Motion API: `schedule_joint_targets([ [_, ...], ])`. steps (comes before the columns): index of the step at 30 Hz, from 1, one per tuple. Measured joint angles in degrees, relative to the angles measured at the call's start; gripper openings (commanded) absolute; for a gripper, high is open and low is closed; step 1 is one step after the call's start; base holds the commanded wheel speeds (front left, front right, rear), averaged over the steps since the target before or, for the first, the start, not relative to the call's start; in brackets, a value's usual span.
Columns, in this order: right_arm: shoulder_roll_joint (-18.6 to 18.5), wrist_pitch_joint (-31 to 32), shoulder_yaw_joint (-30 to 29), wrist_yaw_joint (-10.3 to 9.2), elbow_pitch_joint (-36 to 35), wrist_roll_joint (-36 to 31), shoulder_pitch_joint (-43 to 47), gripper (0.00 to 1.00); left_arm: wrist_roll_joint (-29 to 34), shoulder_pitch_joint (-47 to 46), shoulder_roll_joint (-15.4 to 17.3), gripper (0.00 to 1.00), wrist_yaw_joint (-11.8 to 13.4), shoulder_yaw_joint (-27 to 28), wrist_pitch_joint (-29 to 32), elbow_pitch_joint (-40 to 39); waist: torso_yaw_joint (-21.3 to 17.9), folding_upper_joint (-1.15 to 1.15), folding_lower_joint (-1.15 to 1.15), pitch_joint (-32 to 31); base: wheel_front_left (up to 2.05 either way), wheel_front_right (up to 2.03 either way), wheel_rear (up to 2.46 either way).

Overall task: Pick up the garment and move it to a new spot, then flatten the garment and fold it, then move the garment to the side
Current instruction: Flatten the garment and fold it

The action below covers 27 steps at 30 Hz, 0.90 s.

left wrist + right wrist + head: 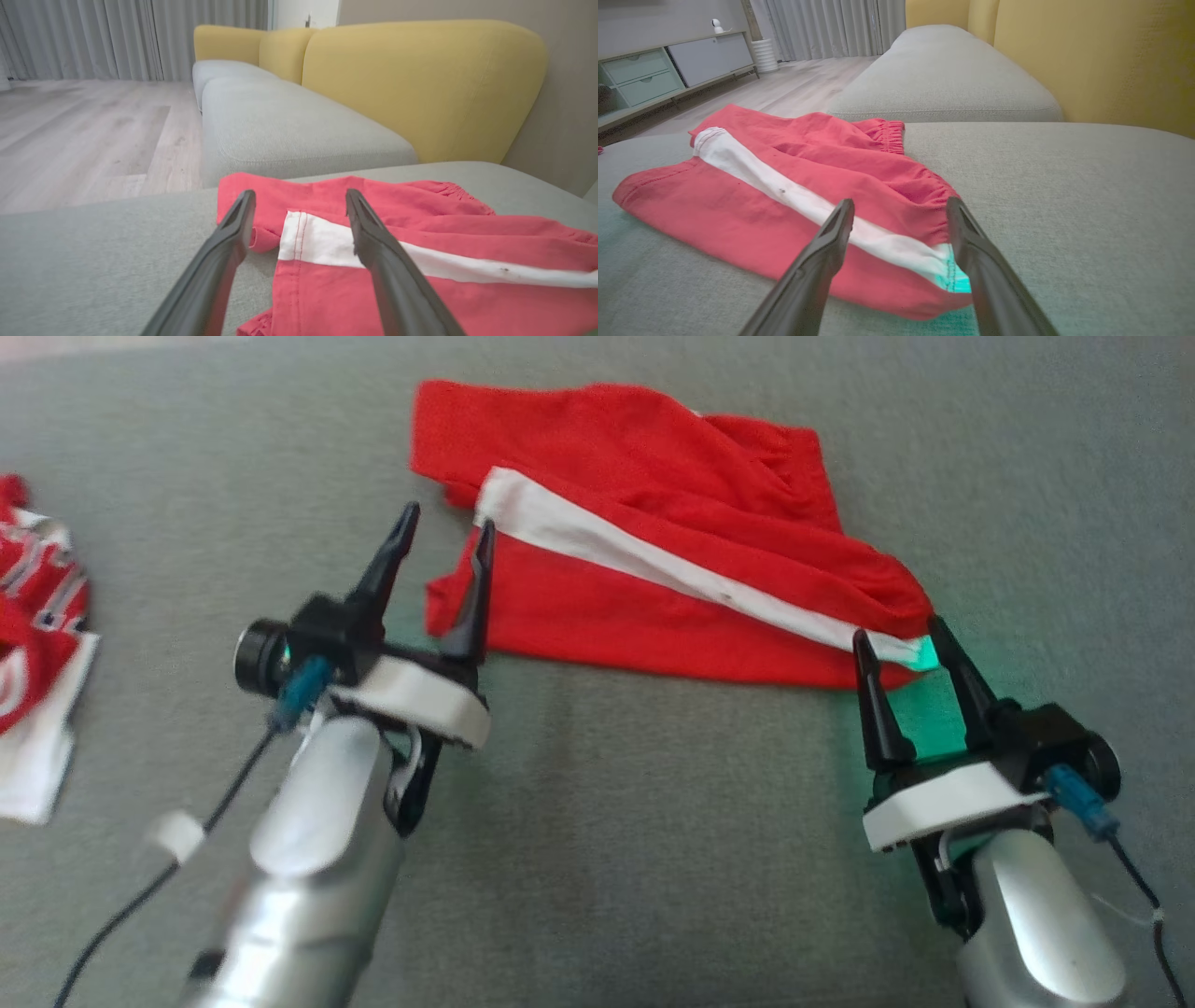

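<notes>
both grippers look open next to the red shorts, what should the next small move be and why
Probably lower both grippers onto the ends of the garment and close. The left gripper stands open at the hem end of the white stripe, the right gripper stands open at the waistband corner, and the garment lies rumpled on the grey cushion, held by neither.

On cushion [653, 859], garment [653, 588] w/ L gripper [448, 520] at left end, R gripper [898, 630] at right end
</notes>
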Motion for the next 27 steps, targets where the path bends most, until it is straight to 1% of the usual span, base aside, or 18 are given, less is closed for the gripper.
schedule_joint_targets([
  [2, -0.01, 0.00, 0.32, 0.00, -0.46, 0.41, -0.62, 1.00, -1.32, -2.96, -0.13, 1.00, -0.45, -0.60, 0.00, 4.24, -1.14, 0.00, 0.01, 1.26, 0.00, 0.00, 0.00],
  [6, -0.02, 0.00, 0.73, 0.00, -1.46, 0.87, -1.32, 1.00, -3.26, -8.16, -0.15, 1.00, -0.56, -2.37, 0.00, 12.39, -3.39, 0.00, 0.00, 3.45, 0.00, 0.00, 0.00],
  [10, -0.02, 0.00, 0.71, 0.00, -2.48, 1.16, -1.97, 1.00, -6.84, -11.84, 0.26, 1.00, -0.92, -5.86, 0.00, 17.25, -5.20, 0.00, 0.00, 5.29, 0.00, 0.00, 0.00],
  [13, -0.02, 0.00, 0.46, 0.00, -2.72, 1.25, -1.99, 1.00, -9.12, -13.47, 0.66, 1.00, -0.93, -7.38, 0.00, 18.69, -6.00, 0.00, 0.00, 6.34, 0.00, 0.00, 0.00],
  [18, -0.02, 0.00, 0.21, 0.00, -3.04, 1.25, -1.99, 1.00, -10.04, -15.05, 2.80, 1.00, -0.93, -6.41, 0.00, 19.24, -6.33, 0.00, -0.01, 6.99, 0.00, 0.00, 0.00],
  [21, -0.02, 0.00, 0.20, 0.00, -3.08, 1.25, -2.00, 1.00, -9.56, -15.15, 2.80, 1.00, -0.93, -5.60, 0.00, 20.51, -6.15, 0.00, -0.02, 7.09, 0.00, 0.00, 0.00],
  [27, -0.02, 0.00, 0.33, 0.00, -2.98, 1.25, -2.05, 1.00, -11.02, -15.22, 2.52, 1.00, -0.93, -8.44, 0.00, 21.18, -5.77, 0.00, -0.02, 7.33, 0.00, 0.00, 0.00],
])
